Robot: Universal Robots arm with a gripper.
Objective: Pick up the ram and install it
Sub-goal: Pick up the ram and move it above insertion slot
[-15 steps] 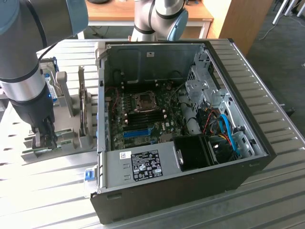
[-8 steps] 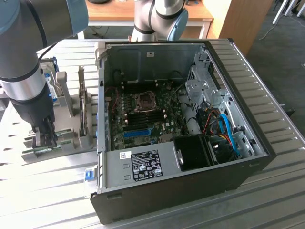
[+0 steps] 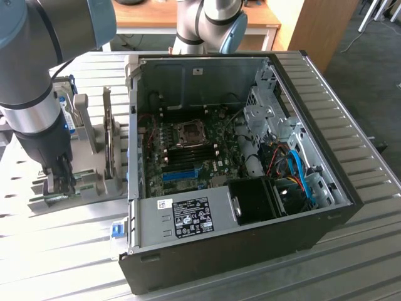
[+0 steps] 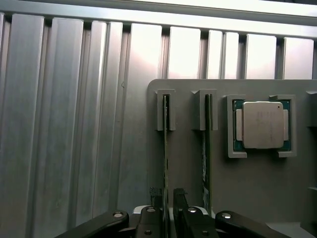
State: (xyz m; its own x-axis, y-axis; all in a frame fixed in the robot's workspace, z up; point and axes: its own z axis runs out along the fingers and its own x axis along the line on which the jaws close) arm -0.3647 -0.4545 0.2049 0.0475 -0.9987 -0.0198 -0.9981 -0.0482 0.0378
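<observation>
- Right beneath me, the ram stands on its long edge in a grey holder, its far end seated in a small notched bracket.
- My pincer straddles that stick near its close end, fingers apart: one sits almost against the board, while the other leaves a thin gap. Nothing is clamped.
- A second stick stands parallel and just beside the first, leaving one finger a narrow lane between the two.
- On the ram's other side the holder's rim is close, and past it lies bare ribbed metal surface with open room.
- Beyond the second stick, a square processor lies flat in its own recess, apart from both sticks.
- In the exterior view, the holder sits at the exterior view's left, just beside the wall of an open computer case.
- Inside the case, the motherboard lies exposed from above, with a blue slot strip near its front edge; a black fan block and drive cages crowd the exterior view's right side.
</observation>
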